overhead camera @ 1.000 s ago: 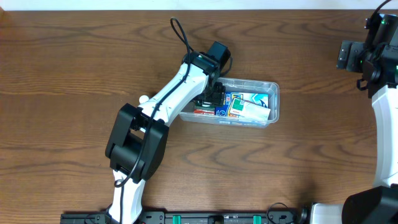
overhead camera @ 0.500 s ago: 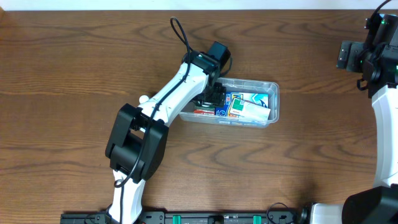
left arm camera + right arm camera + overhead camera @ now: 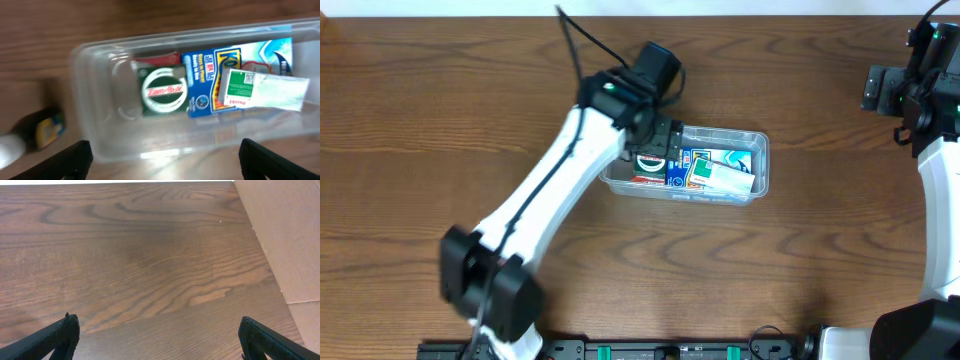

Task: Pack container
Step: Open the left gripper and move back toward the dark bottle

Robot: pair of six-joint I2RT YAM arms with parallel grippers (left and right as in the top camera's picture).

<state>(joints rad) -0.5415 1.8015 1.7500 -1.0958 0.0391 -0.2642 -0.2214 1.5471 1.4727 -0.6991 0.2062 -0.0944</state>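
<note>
The clear plastic container sits on the wooden table right of centre. It holds a green-and-white box with a round logo, a blue box and a white-and-green packet. My left gripper hangs open and empty above the container's left end. In the left wrist view its fingertips frame the container's near wall. My right gripper is open and empty over bare table at the far right, well away from the container.
A small dark object with a yellow-and-blue label lies on the table just left of the container. A flat tan cardboard-like surface borders the table at the right in the right wrist view. The right arm stands at the right edge.
My left arm has lifted up and away from the container's left end. The right arm and the container's contents have not moved.
</note>
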